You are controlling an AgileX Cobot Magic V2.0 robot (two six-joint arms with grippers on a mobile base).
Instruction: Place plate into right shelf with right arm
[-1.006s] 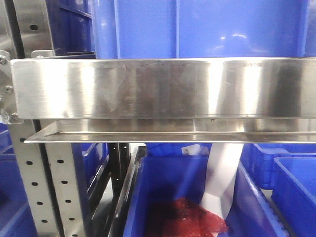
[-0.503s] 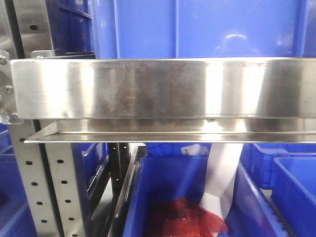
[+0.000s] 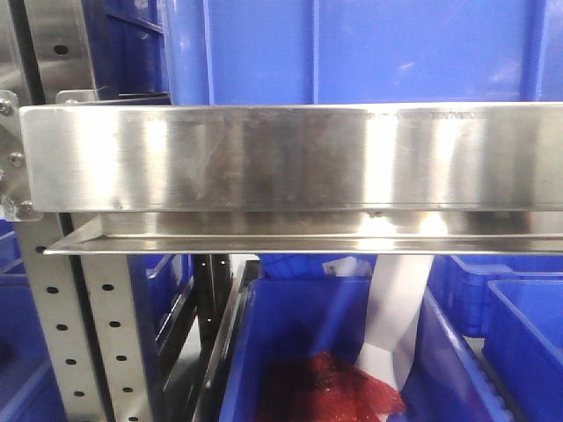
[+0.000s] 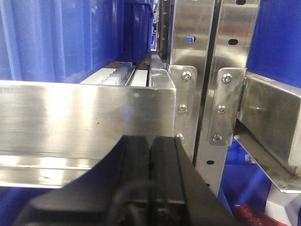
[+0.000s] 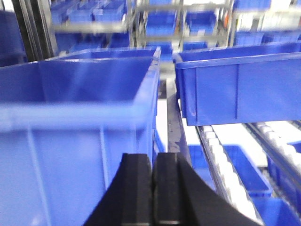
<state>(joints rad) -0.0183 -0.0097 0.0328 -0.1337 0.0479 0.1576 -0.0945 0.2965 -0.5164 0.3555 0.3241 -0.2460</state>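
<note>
Right hand [image 5: 153,188]: fingers pressed together, clenched on nothing visible. Ahead of it, two blue bins [image 5: 84,117] side by side, one left of the fingertips, one [image 5: 240,84] up and to the right; roller track below right. View is blurred. Left hand [image 4: 150,181]: also clenched, empty, fingertips just short of the left shelf rail, with bolted uprights [image 4: 221,94] to its right. Plate not visible in any view, location can't be told.

Silver right shelf [image 3: 281,158], blue bins [image 5: 80,108]
</note>
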